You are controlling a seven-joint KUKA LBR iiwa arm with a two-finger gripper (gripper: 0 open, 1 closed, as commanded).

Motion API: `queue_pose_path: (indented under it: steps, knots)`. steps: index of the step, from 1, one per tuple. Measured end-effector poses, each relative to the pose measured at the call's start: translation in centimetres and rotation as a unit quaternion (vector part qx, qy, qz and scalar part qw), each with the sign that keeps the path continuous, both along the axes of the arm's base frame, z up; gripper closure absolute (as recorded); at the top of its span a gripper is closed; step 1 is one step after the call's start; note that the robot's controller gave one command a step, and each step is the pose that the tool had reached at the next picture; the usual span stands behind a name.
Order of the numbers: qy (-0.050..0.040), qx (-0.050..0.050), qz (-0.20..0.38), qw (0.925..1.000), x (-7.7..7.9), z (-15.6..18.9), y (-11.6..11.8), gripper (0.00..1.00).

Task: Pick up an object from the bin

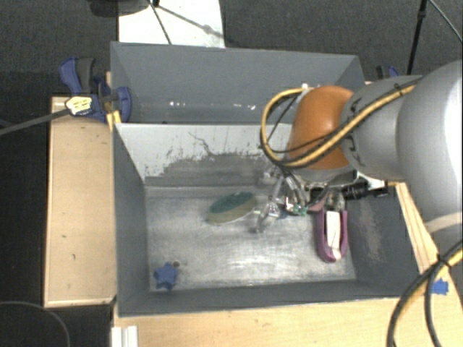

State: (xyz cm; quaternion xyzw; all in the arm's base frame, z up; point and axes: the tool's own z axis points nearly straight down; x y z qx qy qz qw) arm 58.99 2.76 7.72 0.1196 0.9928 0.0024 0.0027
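Gripper (266, 215) hangs low over the floor of the grey bin (134, 215), a little right of the middle, under the orange cover on the wrist. From where I stand I cannot tell whether it is spread or pressed together. Its tip is just beside the right end of a flat green oval pad (231, 207), and I cannot tell whether the two touch.

That pad lies on the floor near the back wall, left of the gripper. Its long axis runs left to right, with the right end tilted slightly toward the back wall. Its top is dark green, with a paler edge along the near side.

A purple thing with a white patch (330, 235) lies to the right of the gripper, lengthwise front to back. A small blue piece (166, 275) sits well apart in the front left corner.
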Motion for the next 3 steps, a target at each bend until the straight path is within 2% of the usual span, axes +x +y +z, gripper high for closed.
queue_pose_path:
  steps: [1,2,3]
  knots:
    - [-0.0036,-0.002,-0.07,0.9975,-0.9,-0.3,2.2,0.0]
    - [-0.0064,-0.002,-0.068,0.9977,-0.8,-0.1,2.1,1.0]
    - [-0.0018,-0.001,-0.104,0.9946,-0.1,13.1,1.4,1.0]
